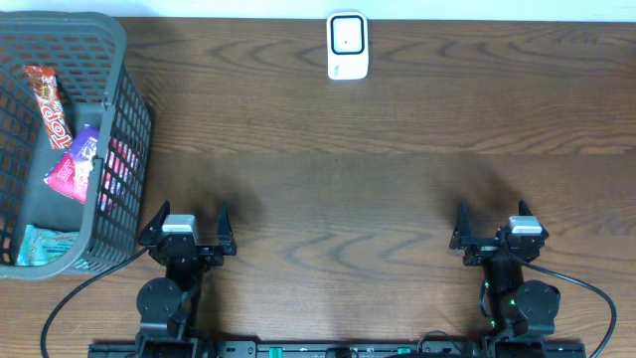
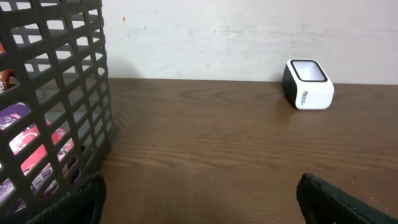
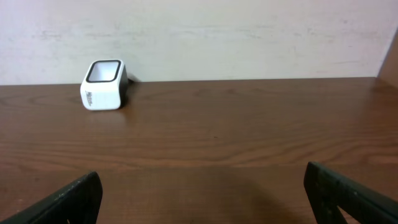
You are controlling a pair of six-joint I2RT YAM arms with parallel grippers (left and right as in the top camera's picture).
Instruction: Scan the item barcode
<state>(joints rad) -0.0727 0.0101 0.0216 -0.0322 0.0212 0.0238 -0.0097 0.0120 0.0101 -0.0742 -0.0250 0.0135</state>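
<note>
Overhead, the scanner (image 1: 348, 46), a small white unit with a dark-framed window on top, stands at 12 o'clock on the tabletop (image 1: 338, 169), near the far edge and well apart from everything else. A dark mesh basket (image 1: 127, 129) occupies the 9 to 10 o'clock corner. At least four items lie inside it: a red bar (image 1: 52, 107) with white lettering toward the far side, a purple packet (image 1: 76, 164) and a pink one at mid-basket against the right wall, and a teal packet (image 1: 35, 245) at the near end. Any barcodes are too small to make out. The left end effector (image 1: 191, 215) sits at 7 o'clock, just beside the basket's near right corner; contact with the basket cannot be determined. Its fingers are spread wide and grip nothing. The right end effector (image 1: 494, 221) sits at 5 o'clock, likewise spread wide and empty, well apart from scanner and basket. Both point toward 12 o'clock. In the left wrist view, the basket fills the 9 o'clock side with pink and purple wrapping showing through the mesh, and the scanner stands at 1 o'clock before a pale wall (image 2: 217, 37). Bare wood lies between the two fingertips. In the right wrist view, the scanner stands at 10 o'clock, again with bare wood between the fingertips.
</note>
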